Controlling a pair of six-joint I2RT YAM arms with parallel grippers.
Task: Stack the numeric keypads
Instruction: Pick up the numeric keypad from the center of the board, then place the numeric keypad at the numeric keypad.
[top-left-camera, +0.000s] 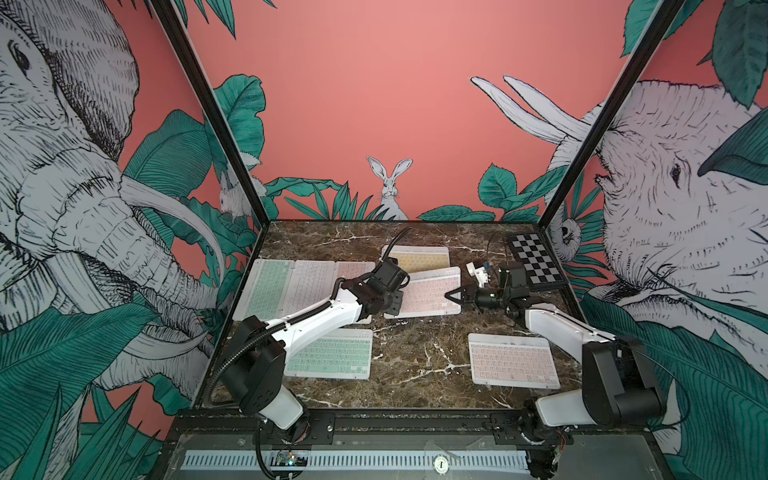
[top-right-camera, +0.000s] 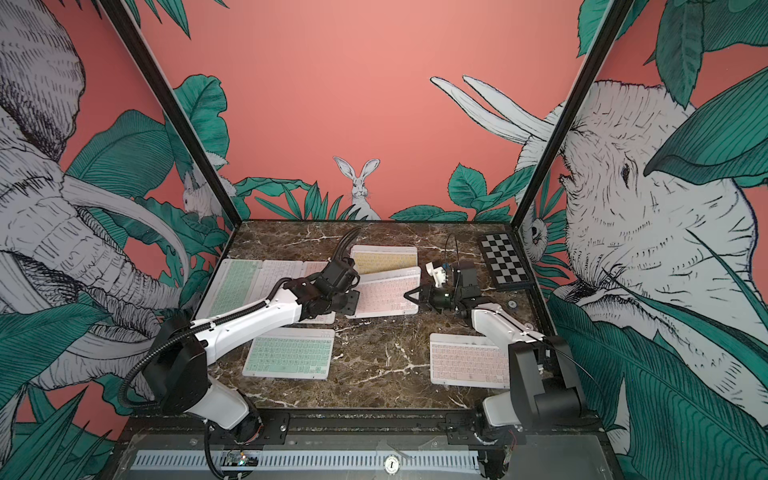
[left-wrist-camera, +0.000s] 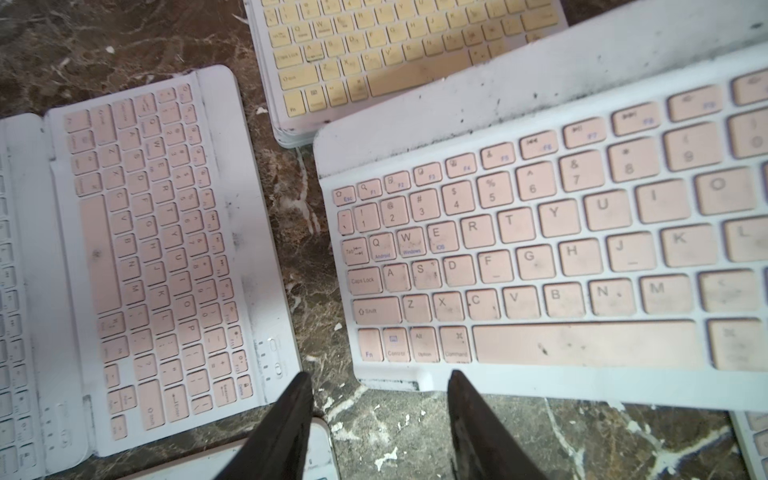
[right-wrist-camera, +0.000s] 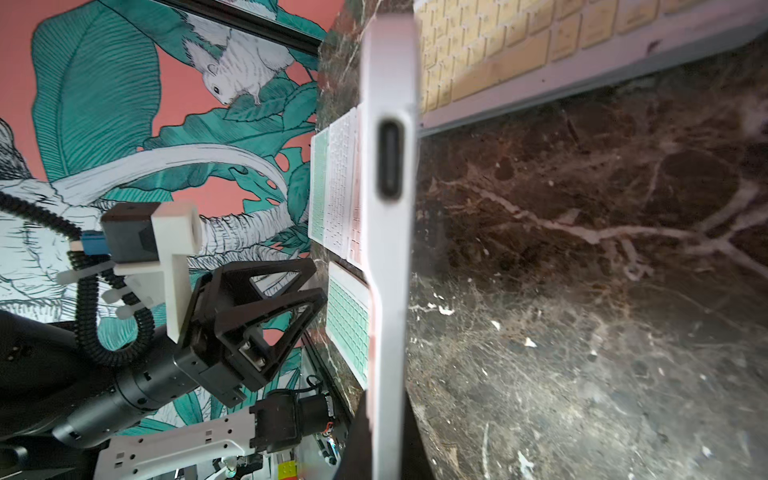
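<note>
Over the near edge of the yellow keypad (top-left-camera: 419, 261), pinches the tilted pink keypad (top-left-camera: 424, 293) by its thin side in the clenched right gripper (top-left-camera: 452, 296), left gripper (left-wrist-camera: 380, 376) spread and empty nearby; could pivot out of so shallow a grip

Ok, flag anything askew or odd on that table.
The middle pink keypad sits crooked, its far edge overlapping the yellow keypad, with the right hand clamped on its side. Its white frame is smeared with dark grime.
</note>
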